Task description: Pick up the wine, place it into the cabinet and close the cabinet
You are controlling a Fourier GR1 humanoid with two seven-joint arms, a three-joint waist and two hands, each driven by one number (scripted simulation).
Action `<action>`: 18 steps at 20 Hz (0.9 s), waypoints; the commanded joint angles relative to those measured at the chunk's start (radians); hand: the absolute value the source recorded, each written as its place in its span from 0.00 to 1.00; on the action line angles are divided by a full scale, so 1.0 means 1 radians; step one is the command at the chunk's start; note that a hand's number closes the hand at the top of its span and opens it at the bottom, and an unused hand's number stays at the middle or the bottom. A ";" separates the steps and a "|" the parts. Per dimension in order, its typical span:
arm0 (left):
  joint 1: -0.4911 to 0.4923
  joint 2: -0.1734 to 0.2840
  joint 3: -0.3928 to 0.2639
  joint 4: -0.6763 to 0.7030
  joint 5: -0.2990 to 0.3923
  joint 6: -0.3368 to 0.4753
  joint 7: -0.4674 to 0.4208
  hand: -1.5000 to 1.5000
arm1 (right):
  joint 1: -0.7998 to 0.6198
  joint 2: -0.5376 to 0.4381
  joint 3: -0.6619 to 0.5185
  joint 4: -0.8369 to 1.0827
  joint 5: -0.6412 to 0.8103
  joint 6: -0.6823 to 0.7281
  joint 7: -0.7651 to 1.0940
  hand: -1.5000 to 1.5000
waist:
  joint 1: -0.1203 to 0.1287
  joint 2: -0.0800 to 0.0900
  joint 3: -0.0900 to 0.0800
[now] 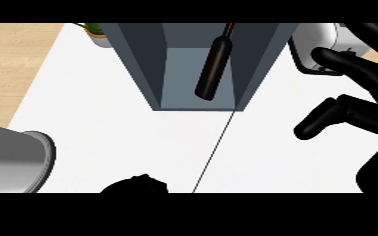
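We see the wine bottle (212, 70) standing inside the open cabinet (255, 75), released by the right hand (347, 115), whose relaxed fingers hold nothing; closing the door remains; left hand's (136, 184) state indiscernible.

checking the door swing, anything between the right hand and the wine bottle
Only the cabinet's right wall, in the head view; the wine bottle stands inside, the right hand outside.

1 wine bottle (213, 67), dark, inside cabinet at 12 o'clock; 1 cabinet (148, 65), grey, open; 1 potted plant (97, 32) at 11; 2 black hands: right (347, 112) at 3, left (136, 184) at 6; 1 white appliance (321, 42) at 1; 1 grey round obj (26, 160) at 8
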 commanded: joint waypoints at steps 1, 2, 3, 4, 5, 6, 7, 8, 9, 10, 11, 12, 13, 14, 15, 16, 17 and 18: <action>0.101 0.108 0.043 -0.060 0.063 -0.113 -0.060 1.00 | 0.012 0.069 0.121 -0.058 -0.105 0.026 0.002 1.00 | 0.018 0.001 -0.009; 0.119 0.138 0.051 -0.088 0.047 -0.115 -0.073 1.00 | 0.006 0.079 0.109 -0.088 -0.150 -0.002 0.065 1.00 | 0.012 -0.005 -0.009; 0.096 0.116 0.085 -0.058 0.075 -0.128 -0.072 1.00 | -0.038 0.104 0.144 -0.043 -0.158 -0.002 0.065 1.00 | 0.012 -0.001 -0.010; 0.149 0.183 0.092 -0.111 0.091 -0.158 -0.075 1.00 | -0.041 0.121 0.180 -0.046 -0.122 -0.011 0.064 1.00 | 0.022 -0.004 -0.010; 0.159 0.226 0.173 -0.154 0.135 -0.174 -0.069 1.00 | -0.027 0.123 0.192 -0.077 -0.117 -0.016 0.081 1.00 | 0.016 -0.005 -0.010; 0.155 0.204 0.194 -0.123 0.148 -0.190 -0.095 1.00 | -0.034 0.171 0.272 -0.045 -0.065 -0.041 0.068 1.00 | 0.015 -0.003 -0.011; 0.215 0.264 0.231 -0.149 0.181 -0.236 -0.112 1.00 | -0.049 0.151 0.237 -0.075 -0.096 -0.037 0.106 1.00 | 0.013 -0.005 -0.010; 0.230 0.285 0.291 -0.135 0.227 -0.284 -0.130 1.00 | -0.078 0.169 0.270 -0.031 -0.051 -0.056 0.114 1.00 | 0.012 -0.004 -0.011; 0.293 0.334 0.325 -0.130 0.247 -0.341 -0.173 1.00 | -0.069 0.188 0.287 -0.021 -0.028 -0.065 0.093 1.00 | 0.023 -0.005 -0.012; 0.311 0.344 0.347 -0.136 0.263 -0.351 -0.172 1.00 | -0.126 0.205 0.324 -0.029 -0.004 -0.098 0.148 1.00 | 0.016 -0.009 -0.012; 0.316 0.358 0.407 -0.135 0.281 -0.364 -0.187 1.00 | -0.122 0.224 0.371 0.023 0.021 -0.091 0.118 1.00 | 0.019 -0.006 -0.011; 0.340 0.384 0.447 -0.127 0.317 -0.412 -0.198 1.00 | -0.182 0.236 0.367 0.067 0.026 -0.098 0.134 1.00 | 0.023 -0.007 -0.012; 0.367 0.410 0.476 -0.121 0.335 -0.434 -0.200 1.00 | -0.162 0.239 0.455 0.059 0.056 -0.106 0.106 1.00 | 0.028 -0.009 -0.012; 0.410 0.426 0.497 -0.106 0.337 -0.488 -0.235 1.00 | -0.218 0.239 0.393 0.148 0.036 -0.060 0.066 1.00 | 0.033 -0.003 -0.011; 0.432 0.448 0.545 -0.115 0.391 -0.509 -0.221 1.00 | -0.239 0.240 0.471 0.112 0.096 -0.137 0.107 1.00 | 0.028 -0.010 -0.012; 0.415 0.455 0.586 -0.105 0.409 -0.532 -0.222 1.00 | -0.270 0.240 0.484 0.220 0.105 -0.142 0.023 1.00 | 0.033 -0.004 -0.011; 0.439 0.471 0.598 -0.113 0.420 -0.556 -0.208 1.00 | -0.321 0.240 0.467 0.245 0.083 -0.186 0.037 1.00 | 0.027 -0.004 -0.010; 0.434 0.469 0.623 -0.058 0.426 -0.608 -0.238 1.00 | -0.335 0.241 0.503 0.315 0.095 -0.205 -0.034 1.00 | 0.036 -0.001 -0.011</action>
